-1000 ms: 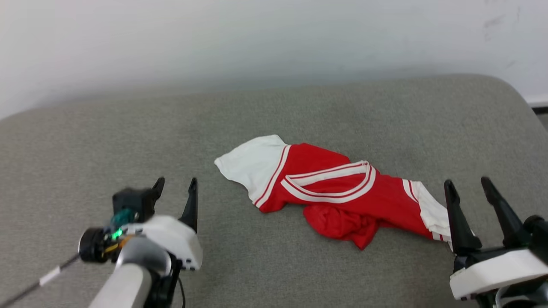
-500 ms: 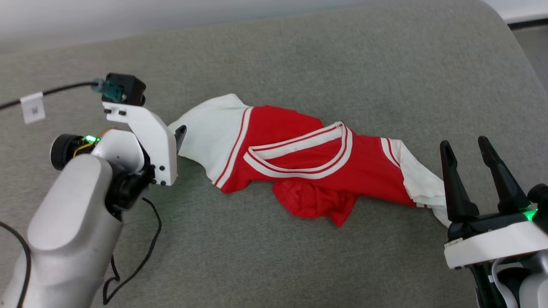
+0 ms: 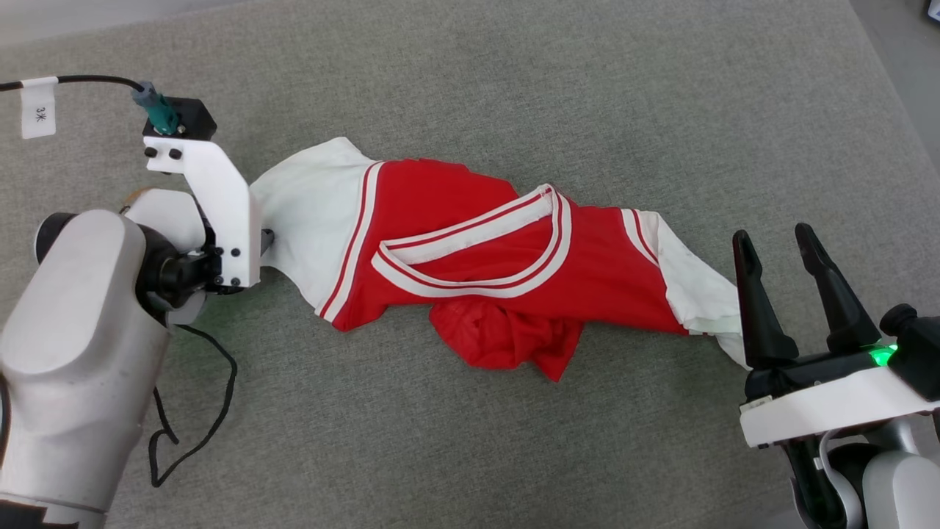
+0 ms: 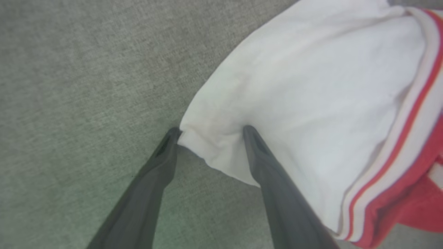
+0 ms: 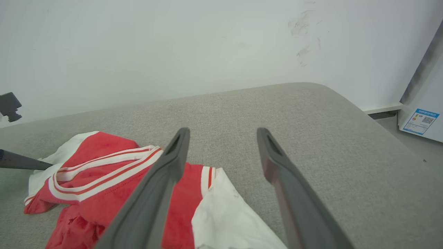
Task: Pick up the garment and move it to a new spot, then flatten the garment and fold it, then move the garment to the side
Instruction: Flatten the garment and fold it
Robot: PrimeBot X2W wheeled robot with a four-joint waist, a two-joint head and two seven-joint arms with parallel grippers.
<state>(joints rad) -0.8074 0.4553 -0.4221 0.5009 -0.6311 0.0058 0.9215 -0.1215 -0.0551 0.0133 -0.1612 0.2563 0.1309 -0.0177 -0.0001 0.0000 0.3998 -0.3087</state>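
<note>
The red-and-white garment (image 3: 470, 257) lies crumpled across the middle of the grey upholstered cushion (image 3: 514, 73), one white sleeve toward each of my arms. My left pincer (image 4: 211, 130) stands wide, its fingers (image 4: 273, 180) straddling the edge of the left white sleeve (image 4: 294, 103). My right pincer (image 3: 771, 232) is also wide and holds nothing, positioned at the end of the right white sleeve (image 3: 698, 286).
</note>
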